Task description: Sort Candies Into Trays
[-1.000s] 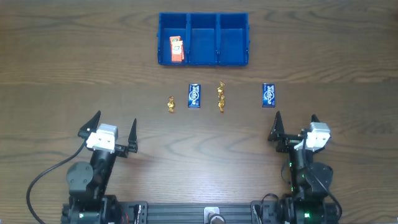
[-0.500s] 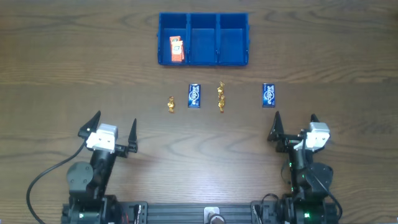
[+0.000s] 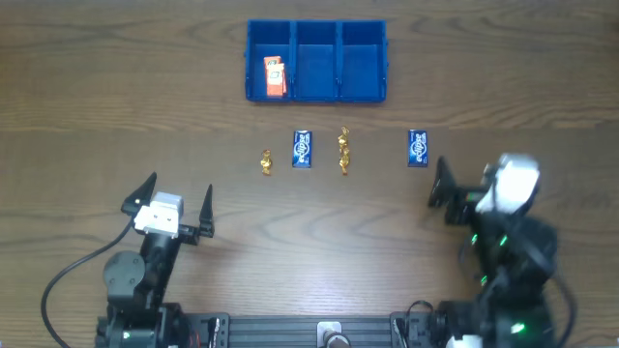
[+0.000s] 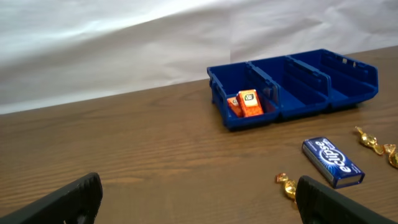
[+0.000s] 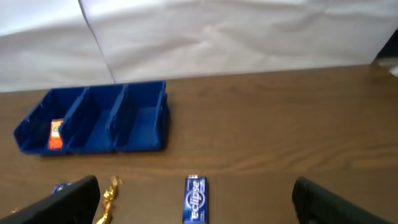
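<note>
A blue three-compartment tray (image 3: 338,60) stands at the table's far centre, with two orange candies (image 3: 276,75) in its left compartment. In a row nearer the arms lie a gold candy (image 3: 267,161), a blue pack (image 3: 303,148), two more gold candies (image 3: 343,153) and a second blue pack (image 3: 418,148). My left gripper (image 3: 166,198) stands open near the front left, holding nothing. My right gripper (image 3: 467,176) is open just right of and nearer than the second blue pack (image 5: 194,199), which lies between its spread fingers (image 5: 68,202) in the right wrist view.
In the left wrist view the tray (image 4: 364,78), the orange candies (image 4: 249,102), the first blue pack (image 4: 333,162) and a gold candy (image 4: 286,185) lie on bare wooden table. A white sheet (image 5: 249,37) hangs behind the table's far edge.
My right arm has risen almost straight up. The left arm and all candies have stayed where they were.
</note>
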`<state>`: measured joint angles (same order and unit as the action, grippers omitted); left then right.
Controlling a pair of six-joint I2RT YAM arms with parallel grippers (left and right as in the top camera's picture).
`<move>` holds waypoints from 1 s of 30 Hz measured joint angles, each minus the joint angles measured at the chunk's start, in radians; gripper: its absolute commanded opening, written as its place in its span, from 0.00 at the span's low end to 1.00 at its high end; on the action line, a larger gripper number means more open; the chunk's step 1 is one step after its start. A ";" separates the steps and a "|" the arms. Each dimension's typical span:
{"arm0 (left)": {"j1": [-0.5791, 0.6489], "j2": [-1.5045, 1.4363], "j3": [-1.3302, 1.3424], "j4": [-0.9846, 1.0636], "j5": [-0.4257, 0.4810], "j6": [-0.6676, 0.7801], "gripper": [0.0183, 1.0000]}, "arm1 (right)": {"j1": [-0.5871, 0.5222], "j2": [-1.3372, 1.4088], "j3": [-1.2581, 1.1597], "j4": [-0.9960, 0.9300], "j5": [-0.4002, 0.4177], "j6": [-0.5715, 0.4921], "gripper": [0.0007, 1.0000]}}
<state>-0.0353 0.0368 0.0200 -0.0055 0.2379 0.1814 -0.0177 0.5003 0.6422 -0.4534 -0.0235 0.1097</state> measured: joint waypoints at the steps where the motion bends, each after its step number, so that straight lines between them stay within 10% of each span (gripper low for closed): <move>1: 0.000 0.000 0.000 0.000 0.000 0.000 1.00 | 0.000 0.081 0.090 -0.048 -0.001 -0.011 1.00; 11: 0.000 0.000 0.002 -0.005 0.000 0.000 1.00 | 0.001 0.840 0.667 -0.519 -0.005 -0.043 1.00; 30: 0.000 0.000 0.002 -0.005 0.000 0.000 1.00 | 0.093 1.422 0.698 -0.468 -0.018 0.021 1.00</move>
<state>-0.0353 0.0364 0.0223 -0.0109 0.2379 0.1810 0.0753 1.9224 1.3407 -0.9215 -0.0414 0.1310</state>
